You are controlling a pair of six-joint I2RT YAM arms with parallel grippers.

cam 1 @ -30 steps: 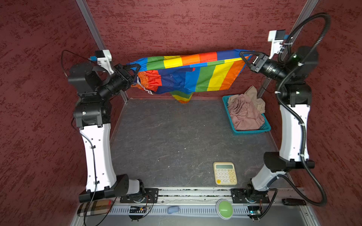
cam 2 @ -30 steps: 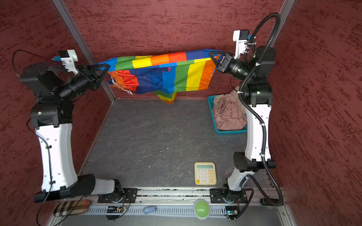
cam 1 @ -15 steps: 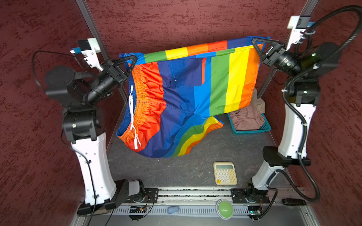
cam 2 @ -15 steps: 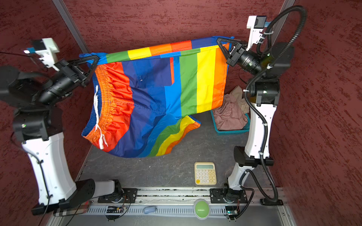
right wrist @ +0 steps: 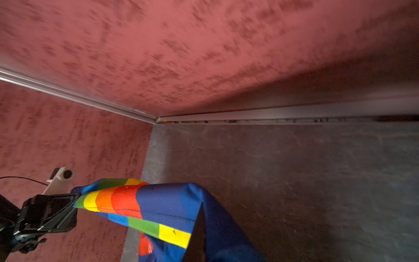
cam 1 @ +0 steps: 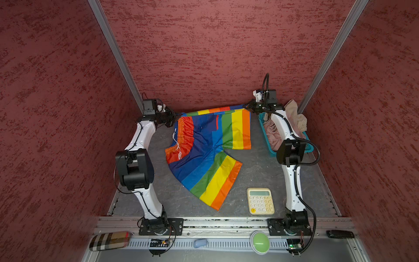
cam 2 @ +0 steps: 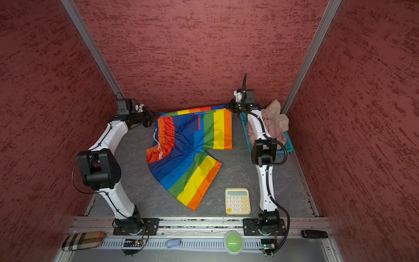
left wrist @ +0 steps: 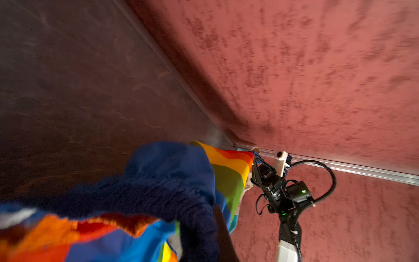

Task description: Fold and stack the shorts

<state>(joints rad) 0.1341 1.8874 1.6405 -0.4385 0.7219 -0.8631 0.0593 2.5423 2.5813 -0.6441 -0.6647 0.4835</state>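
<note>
Two end effectors stay clamped on the rainbow shorts (cam 1: 204, 154): left end effector (cam 1: 176, 116) at the waistband corner, right end effector (cam 1: 248, 108) at the leg hem. A moment ago we held them aloft; now they lie spread on the table (cam 1: 260, 167), ready, we judge, for folding. The pink shorts (cam 1: 272, 138) and beige shorts (cam 1: 294, 113) wait in the teal basket (cam 1: 310, 147).

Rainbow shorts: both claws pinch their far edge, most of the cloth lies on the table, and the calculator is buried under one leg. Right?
Not buried. In both top views the calculator lies uncovered beside the near leg, apart from it. The left claw and right claw do pinch the rainbow shorts' far edge.
</note>
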